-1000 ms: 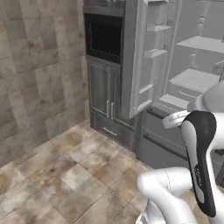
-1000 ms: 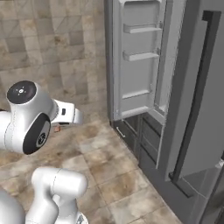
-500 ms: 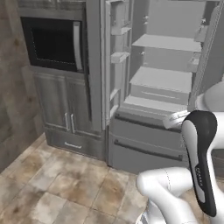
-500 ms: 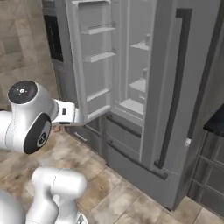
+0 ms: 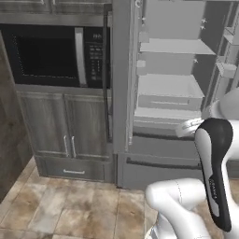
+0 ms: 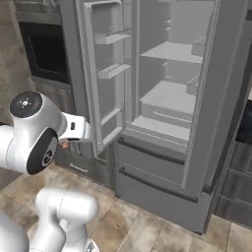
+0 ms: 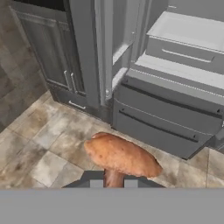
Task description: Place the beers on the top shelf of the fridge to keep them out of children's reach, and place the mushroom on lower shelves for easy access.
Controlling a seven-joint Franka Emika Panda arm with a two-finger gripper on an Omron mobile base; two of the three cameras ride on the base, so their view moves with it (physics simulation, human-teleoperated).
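The microwave [image 5: 51, 56] sits at left above grey cabinets [image 5: 65, 133], with the open fridge [image 6: 162, 187] to its right. The claw [image 7: 113, 183] is pinched on the mushroom [image 7: 122, 157] by its stem, held above the floor [image 7: 39, 144] before the fridge, below the top shelf [image 6: 170, 50] and lower shelves [image 6: 170, 96].

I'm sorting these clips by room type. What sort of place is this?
A rendered home kitchen, most likely. An open fridge with pale shelves and drawers stands beside a black built-in microwave over grey cabinet doors, on a stone-tile floor. The gripper holds a mushroom.
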